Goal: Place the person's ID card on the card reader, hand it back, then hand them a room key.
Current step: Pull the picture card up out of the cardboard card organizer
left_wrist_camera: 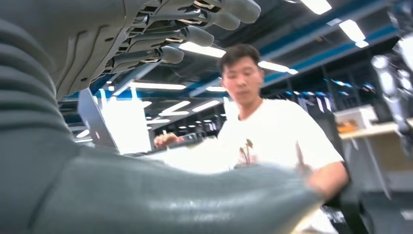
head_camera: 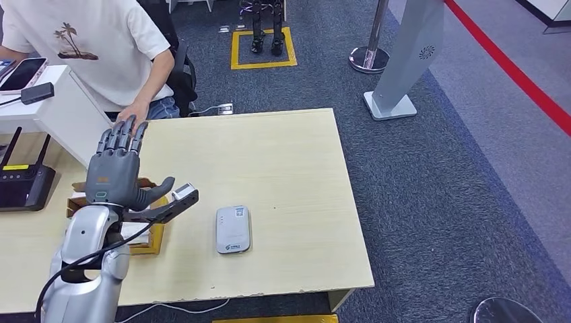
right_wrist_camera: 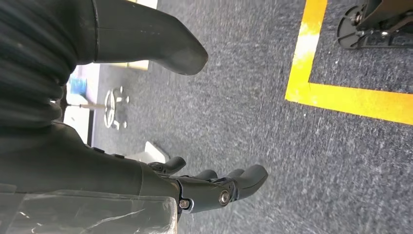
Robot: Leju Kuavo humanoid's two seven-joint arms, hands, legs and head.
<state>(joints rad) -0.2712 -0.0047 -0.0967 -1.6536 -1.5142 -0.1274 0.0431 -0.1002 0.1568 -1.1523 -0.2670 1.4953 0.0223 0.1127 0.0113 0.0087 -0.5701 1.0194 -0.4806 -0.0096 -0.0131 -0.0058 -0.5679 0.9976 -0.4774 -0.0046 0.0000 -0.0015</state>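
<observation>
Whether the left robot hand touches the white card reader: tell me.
Apart. The head view shows bare tabletop between the left robot hand and the card reader.

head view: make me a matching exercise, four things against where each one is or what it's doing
Things:
1. card reader
2. left hand
3. person's hand
4. black router

Places or states:
A. resting on the table's far edge
B. raised over the table, fingers spread, holding nothing
C. lying flat on the table near its front edge
D. left end of the table, antennas up

Pairs: 1-C, 2-B, 3-A, 4-D
</observation>
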